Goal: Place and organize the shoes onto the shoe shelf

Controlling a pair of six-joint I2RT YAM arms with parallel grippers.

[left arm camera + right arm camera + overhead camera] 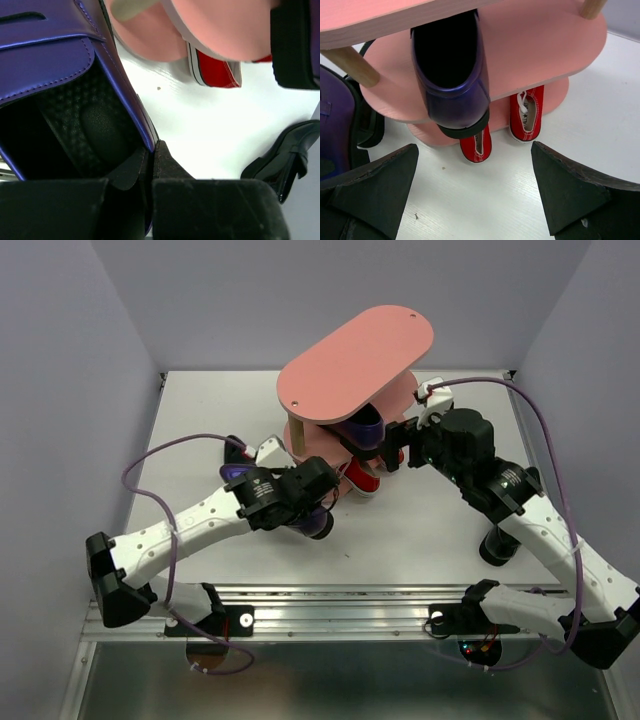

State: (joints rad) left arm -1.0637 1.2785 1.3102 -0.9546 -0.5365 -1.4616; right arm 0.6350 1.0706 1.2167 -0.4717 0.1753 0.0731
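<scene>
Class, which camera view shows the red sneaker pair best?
Right wrist: both red sneakers show, heels toward the camera, under the middle board of the shelf. Top external shows a red patch beneath it; left wrist, one sneaker's side.

— What are the arms wearing?
— White shells with black joints. The left arm point(190, 525) is showing a row of small dark holes, the right arm point(548, 525) a black collar.
— Cables?
— A purple cable point(150, 455) is looping at nine o'clock, a second purple cable point(548, 428) at two o'clock. The black wedge fingers point(375, 185) are looking scuffed.
</scene>
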